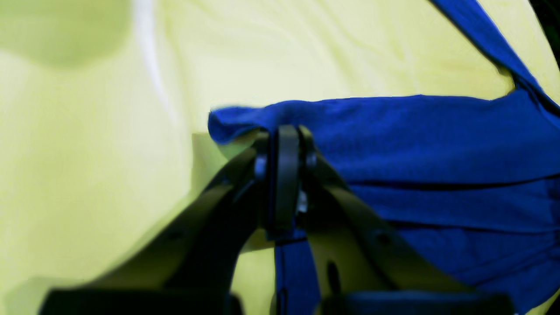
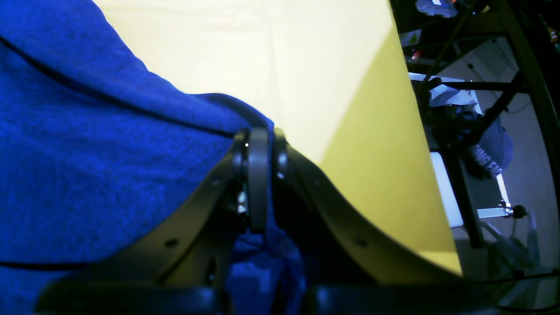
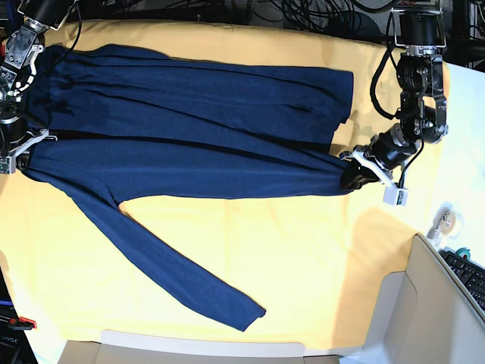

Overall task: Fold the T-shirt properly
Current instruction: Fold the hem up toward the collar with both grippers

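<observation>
Base view shows you the long-sleeved shirt point(image 3: 197, 121) stretched flat across the yellow cloth point(image 3: 303, 258) on the desk, one sleeve trailing toward the near edge, while your left fingers point(image 3: 350, 179) and right fingers point(image 3: 17, 155) are each closed tight on opposite ends of its fabric.

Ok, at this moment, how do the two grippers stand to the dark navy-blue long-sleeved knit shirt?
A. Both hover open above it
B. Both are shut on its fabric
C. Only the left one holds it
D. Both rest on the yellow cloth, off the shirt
B: the left gripper and the right gripper each pinch the dark navy-blue long-sleeved knit shirt, one at either end.
</observation>
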